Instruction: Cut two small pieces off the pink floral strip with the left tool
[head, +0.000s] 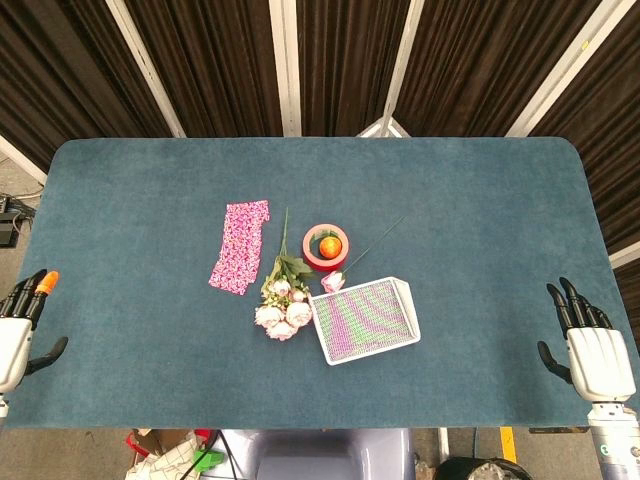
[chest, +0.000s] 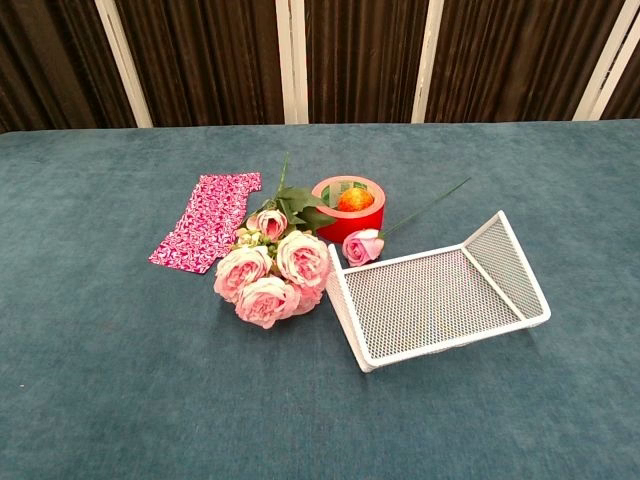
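The pink floral strip (head: 241, 246) (chest: 208, 219) lies flat on the blue table, left of centre. My left hand (head: 20, 330) hovers at the table's left edge, fingers apart and holding nothing; one fingertip is orange. My right hand (head: 590, 345) is at the right edge, fingers spread and empty. Both hands are far from the strip and appear only in the head view. No cutting tool is visible in either view.
A bunch of pink artificial roses (head: 284, 305) (chest: 272, 272) lies just right of the strip. A red tape roll (head: 328, 246) (chest: 349, 205) holds a small orange object. A single rose (chest: 362, 245) lies beside a white mesh tray (head: 366, 320) (chest: 440, 290).
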